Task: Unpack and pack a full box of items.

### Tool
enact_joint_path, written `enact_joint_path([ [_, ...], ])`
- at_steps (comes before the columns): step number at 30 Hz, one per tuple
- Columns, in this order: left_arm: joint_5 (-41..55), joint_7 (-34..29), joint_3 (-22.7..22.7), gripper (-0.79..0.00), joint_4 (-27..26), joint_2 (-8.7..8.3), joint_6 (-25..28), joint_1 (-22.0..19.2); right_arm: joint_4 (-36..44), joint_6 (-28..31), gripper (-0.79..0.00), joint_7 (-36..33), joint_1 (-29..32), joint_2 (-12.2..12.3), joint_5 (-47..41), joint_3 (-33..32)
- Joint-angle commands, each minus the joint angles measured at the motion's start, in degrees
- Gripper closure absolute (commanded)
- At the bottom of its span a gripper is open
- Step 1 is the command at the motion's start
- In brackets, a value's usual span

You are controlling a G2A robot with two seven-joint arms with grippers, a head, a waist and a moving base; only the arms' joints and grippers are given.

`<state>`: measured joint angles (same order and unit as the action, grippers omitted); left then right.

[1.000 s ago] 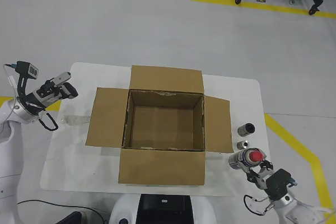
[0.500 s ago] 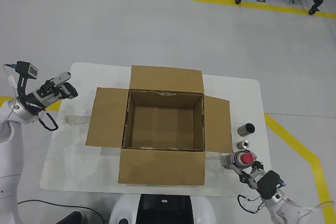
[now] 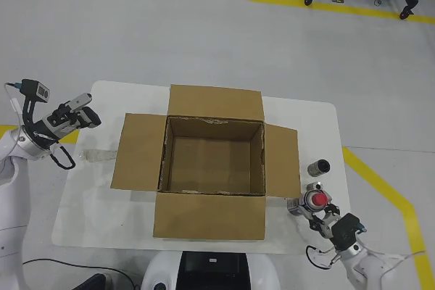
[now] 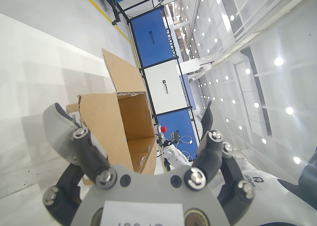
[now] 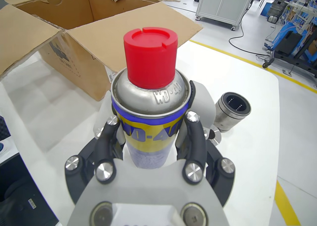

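At the middle of the white table (image 3: 87, 210) stands the cardboard box (image 3: 210, 215), open, with all four flaps folded outward and its brown floor in plain sight from above. Clock directions here are taken from the box in the top view, with 12 o'clock on the side away from the robot.

At about 4 o'clock, just off the near corner of the right flap, the right gripper (image 3: 322, 212) holds the spray can (image 3: 309, 204). Its jaws are closed around the can's blue and yellow body. In the right wrist view the can (image 5: 151, 113) stands up between the two fingers (image 5: 194, 135), and the red cap (image 5: 150, 57) sits on top. The box (image 5: 123, 26) rises behind it.

At 3 o'clock, close to the right flap's edge, a metal cylinder (image 3: 318, 167) stands upright on the table. The right wrist view shows its hollow end (image 5: 231, 110) just beyond the gripped can. Between the cylinder and the can sits a smaller silvery piece (image 3: 314, 186), too small to identify.

At about 10 o'clock, well apart from the box, the left gripper (image 3: 78, 109) hangs over the table's edge. Its jaws are spread wide with nothing between them. In the left wrist view this gripper (image 4: 131, 118) points toward the box (image 4: 104, 118).
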<state>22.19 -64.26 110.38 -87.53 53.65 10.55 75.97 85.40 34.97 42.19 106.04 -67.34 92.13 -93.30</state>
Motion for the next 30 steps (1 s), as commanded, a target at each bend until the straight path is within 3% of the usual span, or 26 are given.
enact_joint_path([
  [1,0.0,0.0,0.0,-0.785,0.0,0.00,0.0,0.0,-0.4,0.0,-0.262,0.2,-0.2,0.1,-0.2,-0.1],
  [5,0.0,0.0,0.0,-0.785,0.0,0.00,0.0,0.0,-1.1,-0.2,-0.480,0.4,-0.4,0.3,-0.5,-0.1],
  [6,0.0,0.0,0.0,-0.785,0.0,0.00,0.0,0.0,-1.1,-0.2,-0.696,0.4,-0.5,0.3,-0.5,0.0],
  [7,0.0,0.0,0.0,-0.785,0.0,0.00,0.0,0.0,-1.2,-0.2,-0.785,0.4,-0.5,0.4,-0.5,0.0],
  [30,0.0,0.0,0.0,-0.785,0.0,0.00,0.0,0.0,-3.0,0.4,-0.785,3.5,3.9,2.2,1.6,-4.1],
])
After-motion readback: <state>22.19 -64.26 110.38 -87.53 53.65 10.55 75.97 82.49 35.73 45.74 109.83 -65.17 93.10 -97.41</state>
